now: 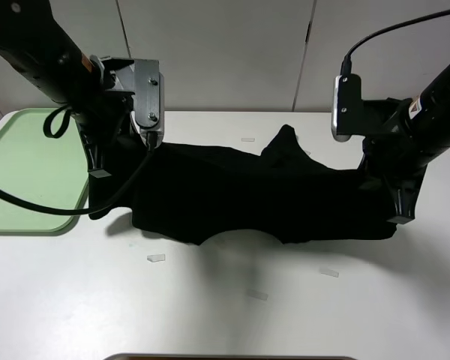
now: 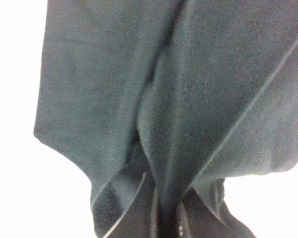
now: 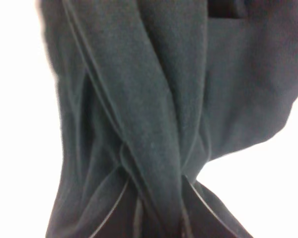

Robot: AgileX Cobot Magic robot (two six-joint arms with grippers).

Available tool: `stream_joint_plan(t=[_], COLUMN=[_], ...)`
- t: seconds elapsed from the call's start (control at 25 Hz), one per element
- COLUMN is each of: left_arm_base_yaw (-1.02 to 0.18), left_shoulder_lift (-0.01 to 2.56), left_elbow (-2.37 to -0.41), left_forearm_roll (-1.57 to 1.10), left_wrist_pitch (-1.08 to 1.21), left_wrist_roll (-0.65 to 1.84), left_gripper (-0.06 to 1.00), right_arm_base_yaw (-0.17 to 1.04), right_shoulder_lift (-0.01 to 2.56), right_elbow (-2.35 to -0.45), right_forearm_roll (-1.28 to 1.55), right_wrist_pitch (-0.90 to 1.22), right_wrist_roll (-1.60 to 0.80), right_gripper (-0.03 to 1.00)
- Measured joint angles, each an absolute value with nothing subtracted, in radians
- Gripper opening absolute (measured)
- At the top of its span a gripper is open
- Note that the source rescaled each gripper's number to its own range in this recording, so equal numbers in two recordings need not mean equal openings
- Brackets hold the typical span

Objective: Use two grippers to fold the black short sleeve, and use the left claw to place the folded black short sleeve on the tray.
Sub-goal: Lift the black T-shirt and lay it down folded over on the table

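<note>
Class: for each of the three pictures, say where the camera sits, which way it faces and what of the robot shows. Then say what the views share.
Exterior high: mounted high, looking down on the table, tray and black shirt; left arm, right arm, left hand and right hand show.
Left wrist: on the left arm, facing along the left hand at gripped cloth; only the hand's tip shows.
Right wrist: likewise on the right arm.
Shared: all show the black shirt.

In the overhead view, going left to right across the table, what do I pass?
Pale green rectangular plastic tray → slim black left hand → black soft fabric short-sleeved T-shirt, held up between both hands → slim black right hand.
</note>
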State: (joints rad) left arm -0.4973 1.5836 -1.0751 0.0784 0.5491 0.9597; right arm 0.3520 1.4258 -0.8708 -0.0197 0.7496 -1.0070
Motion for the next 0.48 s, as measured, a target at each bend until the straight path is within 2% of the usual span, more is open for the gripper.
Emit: stream_joint_plan(t=[0.28, 0.48], left_arm_base_yaw=[-0.497, -0.497], left_shoulder_lift=[1.469, 1.404], left_elbow=[-1.083, -1.159], left_forearm_roll=[0.111, 0.122], left_wrist_pitch=[0.56, 0.57], left_wrist_roll=[0.96, 0.961], left_gripper=[0.0, 0.0], right_arm_base_yaw=[0.352, 0.352], right_shoulder_lift=[1.411, 1.411], right_elbow=[-1.03, -1.185], right_forearm_roll=[-0.019, -0.021], right_wrist_pitch=[0.921, 1.04], right_wrist_roll=[-0.989, -0.968], right_gripper=[0.0, 0.0])
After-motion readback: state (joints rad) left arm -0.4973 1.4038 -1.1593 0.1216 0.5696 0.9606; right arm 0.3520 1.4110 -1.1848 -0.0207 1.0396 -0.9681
